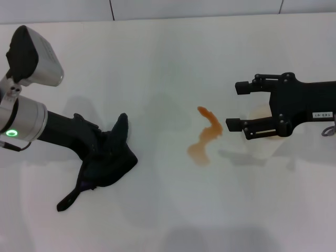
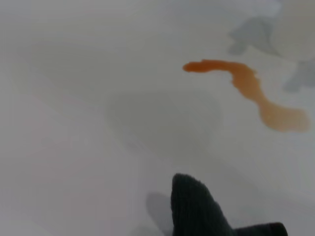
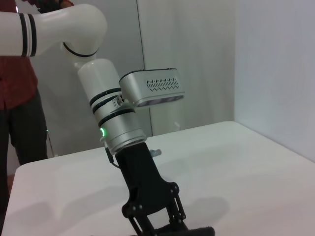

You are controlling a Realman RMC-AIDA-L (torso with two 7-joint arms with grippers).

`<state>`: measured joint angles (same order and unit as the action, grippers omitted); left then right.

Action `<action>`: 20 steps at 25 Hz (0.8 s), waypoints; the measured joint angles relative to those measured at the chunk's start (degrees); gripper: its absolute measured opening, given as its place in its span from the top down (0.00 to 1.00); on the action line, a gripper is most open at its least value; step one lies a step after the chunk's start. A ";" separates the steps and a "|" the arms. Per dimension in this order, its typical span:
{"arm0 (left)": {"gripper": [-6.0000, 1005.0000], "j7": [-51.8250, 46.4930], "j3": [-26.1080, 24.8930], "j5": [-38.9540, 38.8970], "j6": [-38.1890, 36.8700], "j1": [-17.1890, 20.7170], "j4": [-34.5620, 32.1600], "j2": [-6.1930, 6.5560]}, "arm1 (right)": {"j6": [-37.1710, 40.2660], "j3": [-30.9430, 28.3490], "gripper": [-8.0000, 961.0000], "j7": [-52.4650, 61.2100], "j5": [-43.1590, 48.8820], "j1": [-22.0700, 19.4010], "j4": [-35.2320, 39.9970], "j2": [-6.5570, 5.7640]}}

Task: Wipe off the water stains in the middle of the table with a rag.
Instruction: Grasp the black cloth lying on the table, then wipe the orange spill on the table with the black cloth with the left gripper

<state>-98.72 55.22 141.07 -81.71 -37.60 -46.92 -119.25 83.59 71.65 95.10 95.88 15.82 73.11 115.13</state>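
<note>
- Clearly was closing the left hand (image 1: 97, 152) on the rag, low on the white surface (image 1: 157, 63).
- Lay well apart from the water stains (image 1: 206, 137), bare room between.
- Hovered beyond the smear with right hand (image 1: 236, 107) spread above a whitish cup (image 1: 262, 142).

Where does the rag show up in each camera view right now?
Head view: the rag lies on the table at the left gripper, left of the water stains.
Left wrist view: only its pointed corner, bottom edge; the stains are the shared landmark.
Right wrist view: a dark sliver under the left gripper; no stains visible.
</note>
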 joint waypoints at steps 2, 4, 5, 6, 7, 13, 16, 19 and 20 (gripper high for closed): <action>0.42 0.00 0.08 -0.07 0.05 -0.10 -0.03 0.01 | 0.00 -0.06 0.11 0.00 0.00 0.00 -0.01 0.00; 0.47 0.00 0.14 0.03 0.09 -0.24 -0.03 0.02 | 0.00 -0.11 0.11 0.00 0.00 0.00 -0.02 0.00; 0.50 0.01 0.16 0.12 0.12 -0.33 -0.01 0.03 | 0.00 -0.11 0.11 0.00 0.00 0.00 -0.02 0.00; 0.56 0.01 0.17 0.21 0.16 -0.39 0.03 0.03 | 0.00 -0.09 0.11 0.00 0.00 0.00 -0.03 0.00; 0.61 0.03 0.22 0.24 0.18 -0.47 0.11 0.04 | 0.00 -0.07 0.11 0.00 0.00 0.00 -0.04 0.00; 0.77 0.14 0.46 0.20 0.29 -0.61 0.31 0.01 | 0.00 -0.10 0.11 0.04 0.00 0.01 0.17 0.00; 0.78 0.09 0.71 0.05 0.50 -0.68 0.33 -0.02 | 0.00 -0.05 0.11 0.13 0.00 0.05 0.33 0.00; 0.79 0.05 0.89 -0.01 0.78 -0.72 0.33 -0.02 | 0.00 -0.02 0.11 0.16 0.00 0.13 0.41 0.00; 0.79 0.06 0.89 -0.03 0.79 -0.72 0.23 -0.02 | 0.00 -0.02 0.11 0.16 -0.01 0.15 0.41 0.00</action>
<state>-98.66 56.11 141.04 -80.92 -38.32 -46.69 -119.27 83.59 71.63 95.26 95.88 15.97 73.52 115.13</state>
